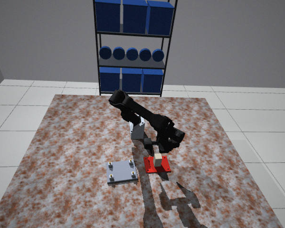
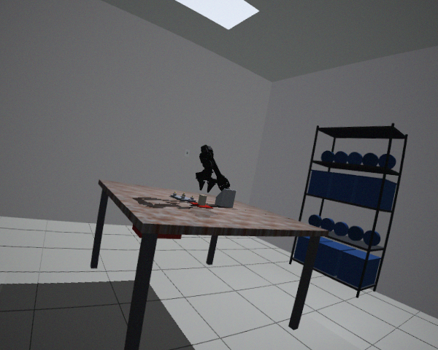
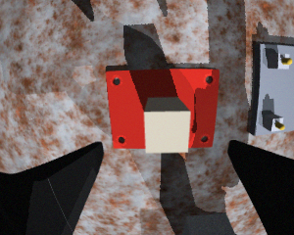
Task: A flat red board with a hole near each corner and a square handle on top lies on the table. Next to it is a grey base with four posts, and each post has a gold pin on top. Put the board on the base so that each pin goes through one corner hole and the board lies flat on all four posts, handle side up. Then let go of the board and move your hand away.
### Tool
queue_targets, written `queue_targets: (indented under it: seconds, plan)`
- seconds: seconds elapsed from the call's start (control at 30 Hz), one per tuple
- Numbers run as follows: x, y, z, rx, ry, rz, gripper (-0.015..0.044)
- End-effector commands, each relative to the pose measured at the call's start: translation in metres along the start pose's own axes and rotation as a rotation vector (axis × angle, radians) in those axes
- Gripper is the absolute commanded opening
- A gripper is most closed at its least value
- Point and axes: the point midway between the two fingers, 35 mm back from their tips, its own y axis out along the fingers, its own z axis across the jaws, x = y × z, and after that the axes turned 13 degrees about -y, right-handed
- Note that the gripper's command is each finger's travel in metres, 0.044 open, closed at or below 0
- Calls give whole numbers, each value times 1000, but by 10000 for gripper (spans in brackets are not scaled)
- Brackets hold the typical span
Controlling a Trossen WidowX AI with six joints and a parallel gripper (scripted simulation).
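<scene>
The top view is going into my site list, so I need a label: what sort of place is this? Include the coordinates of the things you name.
Probably a workshop or lab storeroom: a metal shelf rack [image 1: 166, 82] [image 2: 364, 259] holds blue boxes [image 1: 108, 83] [image 2: 357, 267], and a robot arm [image 1: 142, 111] [image 2: 206, 160] stands on a table.

A worktop [image 1: 71, 137] [image 2: 212, 222] [image 3: 29, 44] mottled in rust and pale grey stands on dark legs [image 2: 139, 289] over a white tiled floor [image 1: 255, 122] [image 2: 226, 301]. Plain grey walls [image 1: 223, 49] [image 2: 136, 113] enclose the room. At 12 o'clock in the top view, a black-framed rack [image 1: 132, 67] [image 2: 358, 131] displays 2 rows of 3 blue boxes, with 5 blue round objects between. In the exterior view, a bright ceiling panel [image 2: 223, 11] glows at 12 o'clock, the rack at 3 o'clock.
</scene>
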Motion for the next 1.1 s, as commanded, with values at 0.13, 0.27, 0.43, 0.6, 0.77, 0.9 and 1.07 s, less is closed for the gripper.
queue_targets:
  seconds: [0.13, 0.27, 0.43, 0.6, 0.77, 0.9, 1.07]
  plan:
    - [-2, 13, -1, -8, -7, 6, 440]
    - [-1, 20, -1, -8, -7, 6, 440]
    - [-1, 28, -1, -8, -7, 5, 440]
    - [-1, 36, -1, -8, -7, 5, 440]
    - [0, 44, -1, -8, -7, 5, 440]
    - [-1, 50, -2, -8, -7, 5, 440]
    - [-1, 58, -2, -9, -7, 5, 440]
